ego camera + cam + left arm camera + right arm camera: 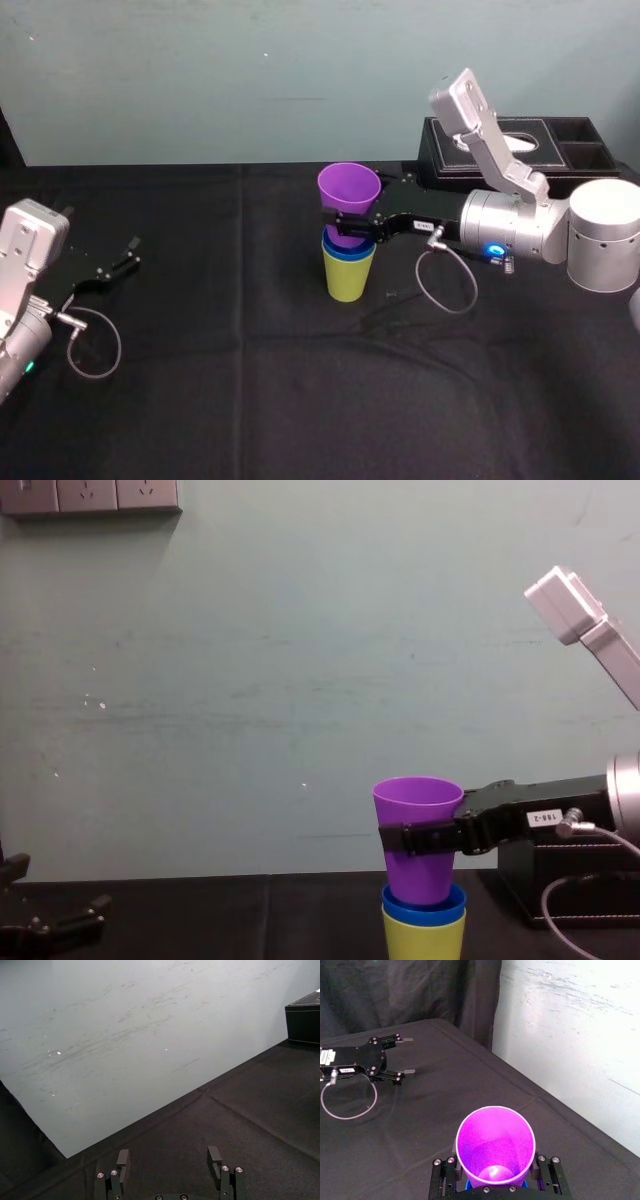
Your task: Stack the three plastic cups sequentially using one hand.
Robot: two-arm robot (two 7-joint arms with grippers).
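The left hand sits spread apart at the table's left (idle). At mid-table the right hand clasps the purple cup, its base inside the blue cup, which is nested in the yellow-green cup. A black box stands behind.

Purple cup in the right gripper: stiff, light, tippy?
Probably light: the right gripper holds the purple tapered plastic cup upright by a side pinch. Its smooth tapered wall could slip through the fingers. With its base in the blue plastic cup on the yellow-green plastic cup, the tall narrow stack looks tippy if pushed. The left gripper idles far left.
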